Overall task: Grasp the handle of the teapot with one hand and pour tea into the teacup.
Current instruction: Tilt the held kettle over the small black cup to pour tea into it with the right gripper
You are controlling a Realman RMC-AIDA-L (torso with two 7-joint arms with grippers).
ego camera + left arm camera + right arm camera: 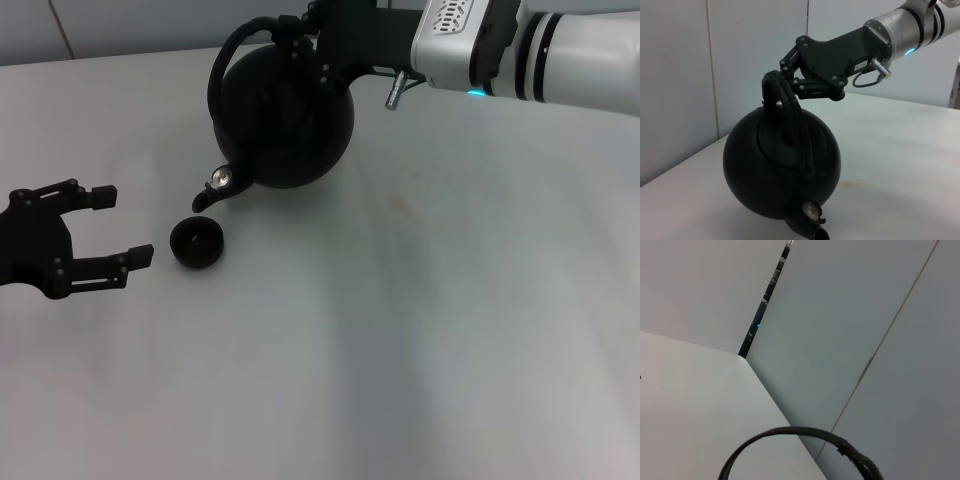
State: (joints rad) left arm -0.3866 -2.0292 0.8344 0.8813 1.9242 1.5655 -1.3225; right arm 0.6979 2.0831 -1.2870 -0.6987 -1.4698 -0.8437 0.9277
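The round matte black teapot (287, 115) hangs tilted above the table, its short spout (207, 197) pointing down toward the small black teacup (197, 242), just above and behind it. My right gripper (296, 42) is shut on the ribbed part of the black hoop handle (243, 40) and carries the pot. In the left wrist view the teapot (781, 170), its handle (789, 107) and my right gripper (785, 80) show side on. The handle also shows in the right wrist view (795, 435). My left gripper (118, 226) is open and empty, left of the teacup.
The pale grey table (420, 330) spreads in front and to the right. Grey wall panels (740, 60) stand behind the table's far edge.
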